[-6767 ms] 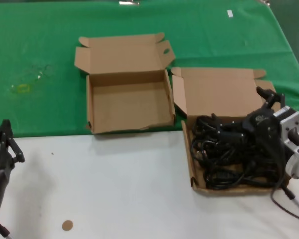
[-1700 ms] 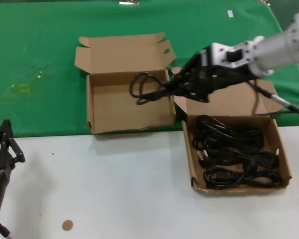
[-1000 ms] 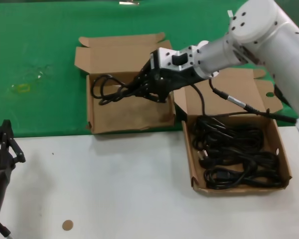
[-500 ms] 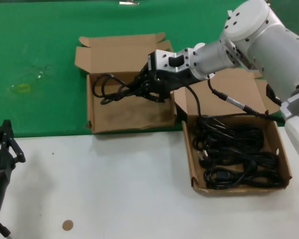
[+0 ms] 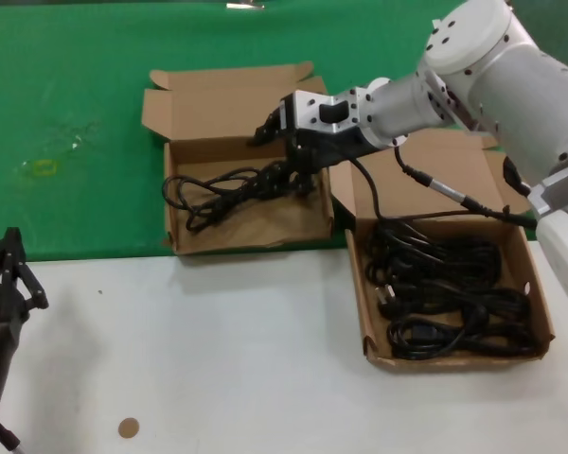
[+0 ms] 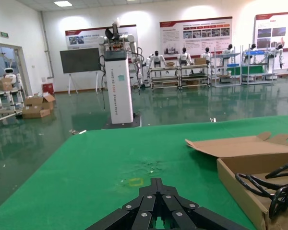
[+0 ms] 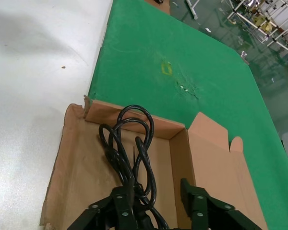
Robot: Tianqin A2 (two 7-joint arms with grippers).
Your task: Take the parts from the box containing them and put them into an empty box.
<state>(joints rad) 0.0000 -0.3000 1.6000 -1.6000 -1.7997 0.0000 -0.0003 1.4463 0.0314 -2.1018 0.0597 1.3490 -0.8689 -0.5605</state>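
Note:
One black power cord [image 5: 218,189] lies loose on the floor of the empty box [image 5: 170,222], the one on the left with its lid folded back. My right gripper [image 5: 276,151] hovers open over that box's right side, the cord's end resting against one finger. The right wrist view shows the cord [image 7: 129,153] running out from between the spread fingers of the right gripper [image 7: 153,189] across the box floor [image 7: 72,177]. The box containing the parts [image 5: 541,312] sits at the right with several cords [image 5: 445,293] in it. My left gripper [image 5: 9,257] is parked at the lower left, shut.
The right box straddles the line where the green cloth [image 5: 76,76] meets the white table [image 5: 227,359]. A small brown disc [image 5: 127,427] lies near the front left. A yellowish mark [image 5: 43,167] is on the cloth at far left.
The right gripper carried a cord from the right box to the left box, lowered it and opened; the cord now lies on the box floor. The left arm has not moved.

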